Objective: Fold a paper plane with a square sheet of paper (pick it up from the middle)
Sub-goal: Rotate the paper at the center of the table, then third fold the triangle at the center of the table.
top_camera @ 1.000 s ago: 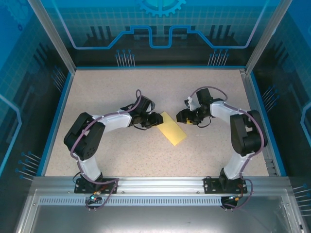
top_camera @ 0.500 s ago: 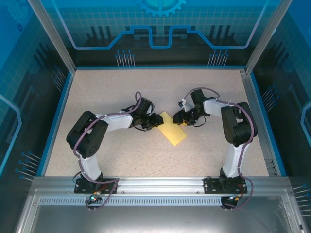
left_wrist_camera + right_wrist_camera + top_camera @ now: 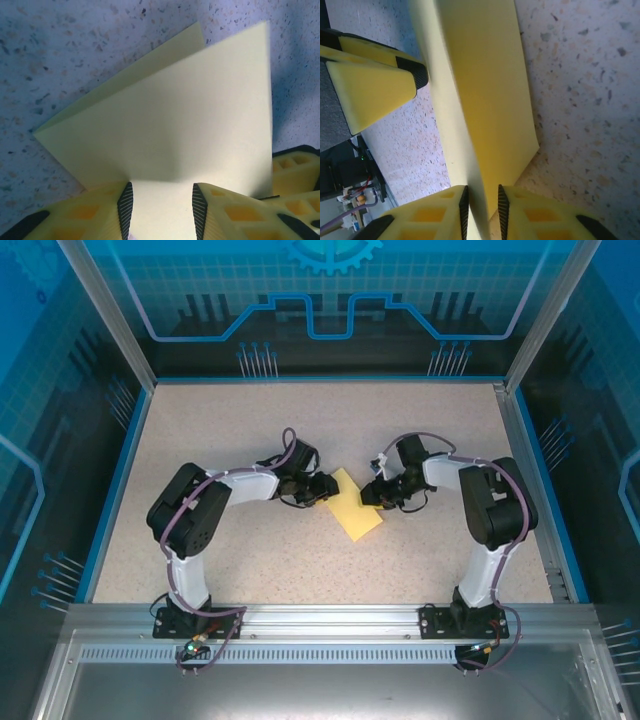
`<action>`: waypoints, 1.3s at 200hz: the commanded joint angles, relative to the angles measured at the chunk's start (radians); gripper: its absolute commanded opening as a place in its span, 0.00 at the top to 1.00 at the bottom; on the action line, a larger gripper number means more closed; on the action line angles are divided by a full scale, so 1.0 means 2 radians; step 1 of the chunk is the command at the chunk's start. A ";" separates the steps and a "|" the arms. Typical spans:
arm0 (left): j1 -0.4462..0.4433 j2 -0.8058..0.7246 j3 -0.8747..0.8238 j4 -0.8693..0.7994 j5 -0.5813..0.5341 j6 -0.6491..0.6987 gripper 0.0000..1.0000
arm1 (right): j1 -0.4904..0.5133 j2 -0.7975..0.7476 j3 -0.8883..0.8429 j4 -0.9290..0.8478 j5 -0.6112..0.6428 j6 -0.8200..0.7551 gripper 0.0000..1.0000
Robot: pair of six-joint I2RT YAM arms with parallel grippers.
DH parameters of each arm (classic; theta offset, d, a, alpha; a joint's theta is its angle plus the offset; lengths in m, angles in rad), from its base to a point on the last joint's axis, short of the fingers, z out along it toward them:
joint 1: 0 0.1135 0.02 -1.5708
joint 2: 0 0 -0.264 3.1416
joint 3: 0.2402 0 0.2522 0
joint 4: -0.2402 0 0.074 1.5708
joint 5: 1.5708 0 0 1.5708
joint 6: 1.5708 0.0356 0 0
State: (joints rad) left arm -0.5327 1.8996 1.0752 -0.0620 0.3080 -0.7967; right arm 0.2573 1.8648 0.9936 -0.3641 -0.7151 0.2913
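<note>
At mid-table, between my two claws, the square sheet of paper (image 3: 356, 507) looks folded once. The right gripper (image 3: 372, 495) is closing on its edge, and the left gripper (image 3: 325, 487) straddles it, jaws apart. I judge the nose and wing folds remain.

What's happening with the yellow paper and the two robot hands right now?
square sheet of paper, folded double, one end raised.
left gripper, paper sits between its fingers; grip unclear.
right gripper, closing on the paper's edge.
</note>
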 commanded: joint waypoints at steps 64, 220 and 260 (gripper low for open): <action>0.003 -0.009 0.037 -0.045 0.009 0.040 0.59 | 0.037 -0.098 -0.126 0.147 0.056 0.205 0.91; 0.002 -0.059 -0.012 -0.043 -0.003 0.047 0.57 | 0.148 -0.163 -0.192 0.215 0.191 0.367 0.53; -0.003 -0.073 -0.023 -0.051 -0.010 0.064 0.57 | 0.108 -0.129 -0.140 0.156 0.103 0.252 0.52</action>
State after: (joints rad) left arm -0.5331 1.7985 1.0607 -0.1307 0.2852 -0.7139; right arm 0.5179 1.5669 0.6548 0.0452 -0.3878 0.9703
